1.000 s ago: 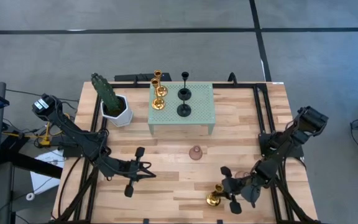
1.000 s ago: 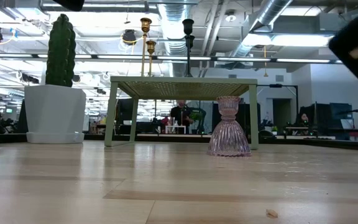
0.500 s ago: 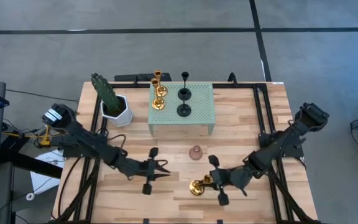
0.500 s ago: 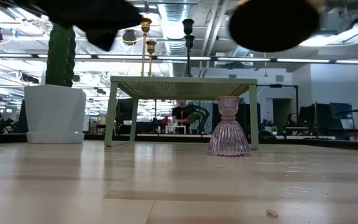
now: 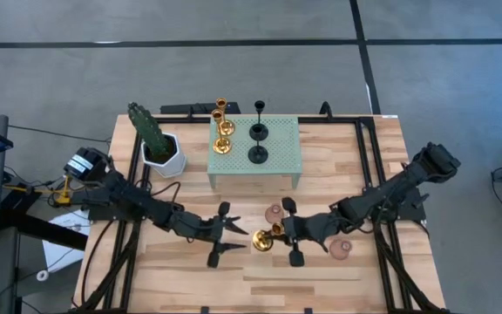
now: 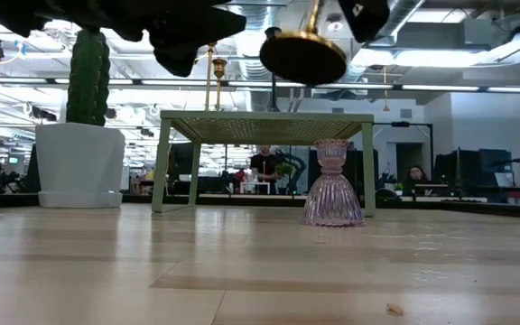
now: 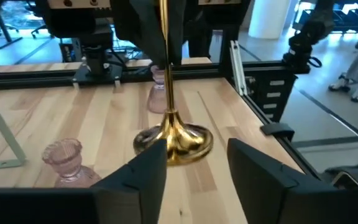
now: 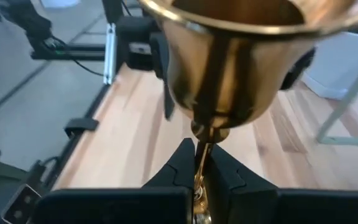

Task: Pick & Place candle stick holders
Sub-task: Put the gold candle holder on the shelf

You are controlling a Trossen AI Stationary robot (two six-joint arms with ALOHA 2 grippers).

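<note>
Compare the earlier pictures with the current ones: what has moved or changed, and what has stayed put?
The right gripper, shut on a gold holder, carried it leftward to the table's middle. The left gripper swung right to meet it and opened, its fingers now pointing at the base. A pink holder is now uncovered in front of the right arm. The stand, cactus and the other pink holder stayed put.

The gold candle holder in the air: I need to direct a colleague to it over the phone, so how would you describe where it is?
Start at the pale green stand at the table's back, then come forward to where both arms meet. There the right gripper holds the gold candle holder by its stem, roughly upright, with the open left gripper facing its base. The other gold holders stand on the green stand; this one is lifted.
</note>
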